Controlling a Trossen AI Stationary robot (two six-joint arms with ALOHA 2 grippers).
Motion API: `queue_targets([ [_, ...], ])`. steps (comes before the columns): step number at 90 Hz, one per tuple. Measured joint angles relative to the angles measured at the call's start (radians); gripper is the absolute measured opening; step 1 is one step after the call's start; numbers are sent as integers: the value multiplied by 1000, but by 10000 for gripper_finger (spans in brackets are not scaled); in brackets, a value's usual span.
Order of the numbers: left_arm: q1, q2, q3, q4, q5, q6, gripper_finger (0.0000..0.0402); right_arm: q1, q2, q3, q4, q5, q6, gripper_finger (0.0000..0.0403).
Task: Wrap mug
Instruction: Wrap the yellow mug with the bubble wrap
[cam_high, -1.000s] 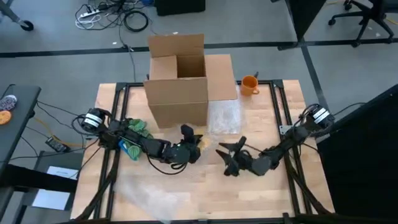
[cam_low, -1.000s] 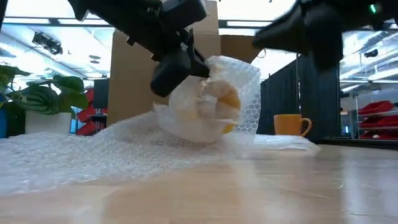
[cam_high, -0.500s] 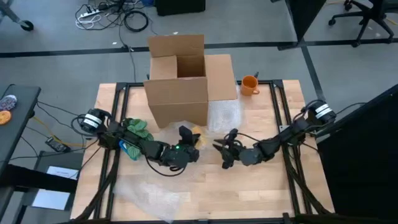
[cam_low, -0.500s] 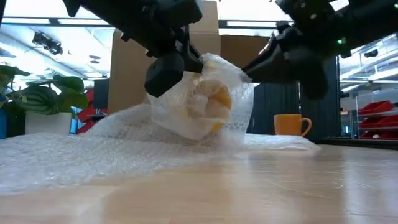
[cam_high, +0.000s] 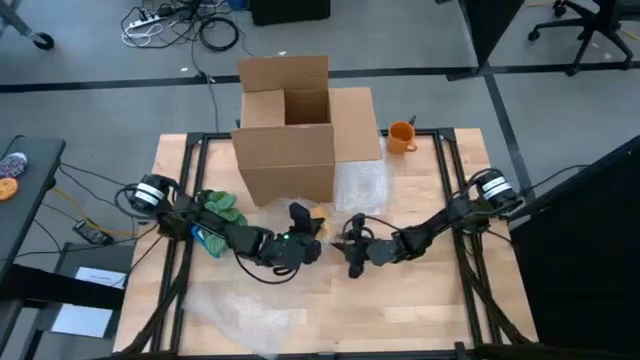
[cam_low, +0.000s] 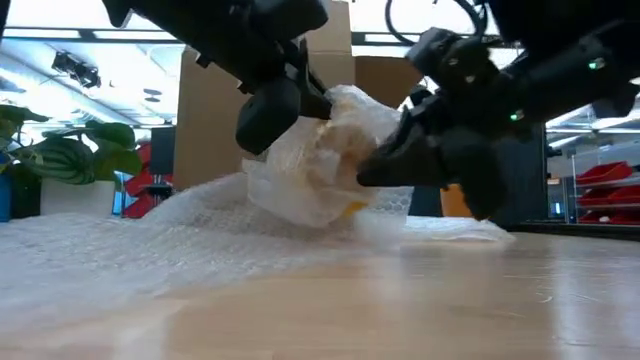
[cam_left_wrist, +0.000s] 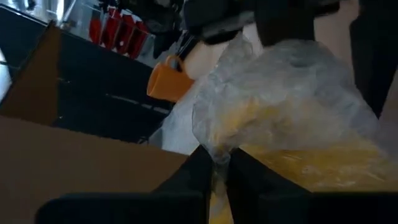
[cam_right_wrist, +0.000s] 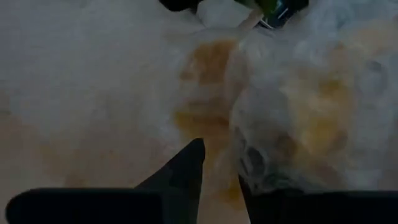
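My left fingers (cam_low: 300, 95) clamp bubble wrap (cam_low: 120, 245) bunched around yellow mug (cam_low: 335, 160), bundle held just above tabletop (cam_high: 400, 310) centre. My right fingers (cam_low: 385, 160) are open at bundle's opposite side. Behind: open cardboard box (cam_high: 290, 130). Farther back, orange mug (cam_high: 401, 136) stands at tabletop's far edge.

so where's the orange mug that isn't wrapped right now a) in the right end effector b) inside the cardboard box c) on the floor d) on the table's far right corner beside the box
d, the high view shows the bare orange mug standing on the table at its far right corner, just right of the cardboard box, well away from both end effectors.
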Motion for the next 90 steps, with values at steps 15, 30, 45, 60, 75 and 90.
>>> queue_targets([
  [15,2,0,0,-25,-22,-2,25,8,-3,9,-55,26,-25,72],
  [30,2,0,0,-71,-24,-9,25,76,-70,9,-187,153,-16,73],
  [45,2,0,0,-98,-33,-12,24,156,-160,9,-354,192,11,82],
  [60,-4,0,0,-112,-96,5,15,191,-268,9,-413,278,50,94],
  [75,-18,0,0,-114,-100,7,9,147,-392,3,-480,336,69,107],
  [90,-18,1,0,-113,-138,50,8,37,-440,-58,-521,77,290,114],
])
